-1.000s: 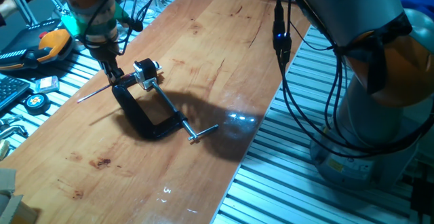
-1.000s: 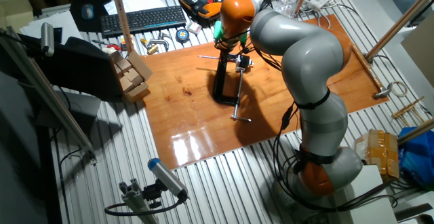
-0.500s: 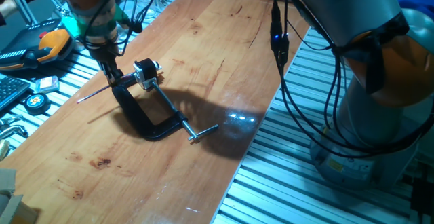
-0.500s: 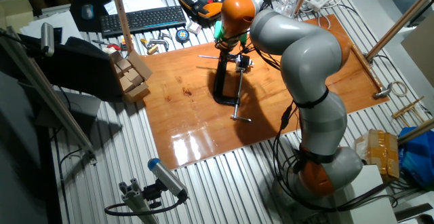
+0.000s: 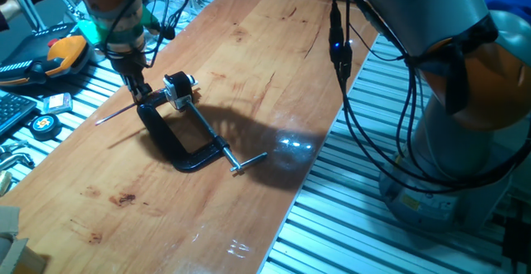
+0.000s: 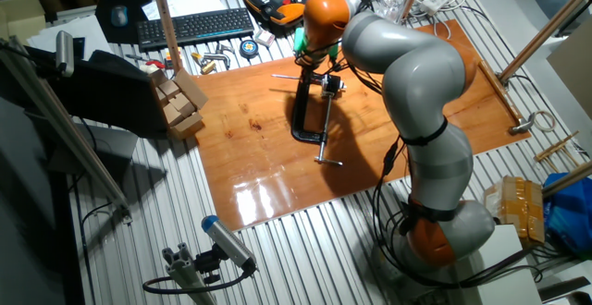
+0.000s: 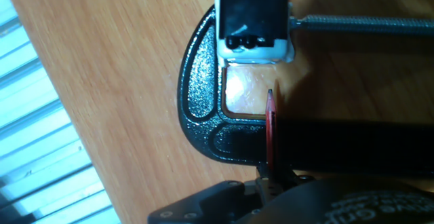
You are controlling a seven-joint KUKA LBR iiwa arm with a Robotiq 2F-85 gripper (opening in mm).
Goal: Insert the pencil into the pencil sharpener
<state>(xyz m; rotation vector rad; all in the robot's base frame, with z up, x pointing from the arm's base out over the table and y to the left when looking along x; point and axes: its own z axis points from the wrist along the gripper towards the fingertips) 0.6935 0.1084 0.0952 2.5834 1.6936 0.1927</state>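
In one fixed view the hand [image 5: 137, 89] pinches the pencil [image 5: 116, 114] beside the clamp [image 5: 176, 139]; the pencil slants out toward the counter [image 5: 249, 75] edge, the sharpener [image 5: 178, 87] just right of the hand; open wood lies beyond.
In the other fixed view the hand [image 6: 307, 65] is mostly hidden by the arm; the pencil [image 6: 285, 77] shows as a thin line.
In the hand view the pencil [image 7: 270, 132] points at the sharpener [image 7: 253, 20], tip short of it; the fingers are cut off below.
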